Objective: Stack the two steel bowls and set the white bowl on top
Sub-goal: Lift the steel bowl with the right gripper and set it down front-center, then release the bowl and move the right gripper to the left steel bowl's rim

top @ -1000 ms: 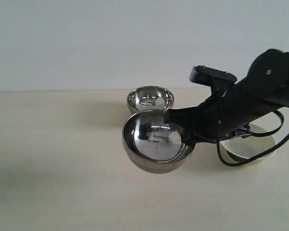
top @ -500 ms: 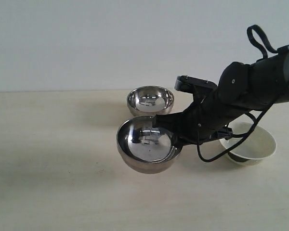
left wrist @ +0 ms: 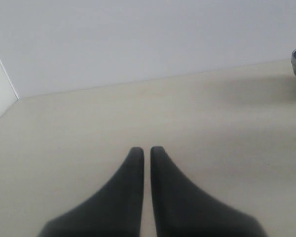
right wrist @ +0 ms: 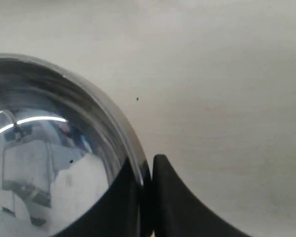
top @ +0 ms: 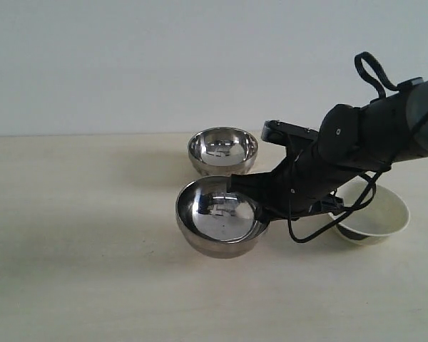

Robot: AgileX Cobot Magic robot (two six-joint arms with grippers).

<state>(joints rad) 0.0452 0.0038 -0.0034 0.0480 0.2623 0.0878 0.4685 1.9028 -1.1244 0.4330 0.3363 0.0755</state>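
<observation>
The right tool (right wrist: 147,170) is clamped on the rim of one steel bowl (top: 217,217), a finger each side of the wall, with the bowl tilted off its tip, low at the desk (top: 93,271). The second steel bowl (top: 222,149) sits just beyond that tip, the white bowl (top: 378,214) back under the tool's arm, and the left tool (left wrist: 146,150) has its fingers together on nothing. Polished steel is likely light, stiff and slippery, so a rim pinch may swing; the glossy white bowl looks chippable, best taken by its flared rim.

right end effector (right wrist: 147,170) | gripped steel bowl (top: 217,217) shifted left and lower | white bowl (top: 385,210) now mostly uncovered
</observation>
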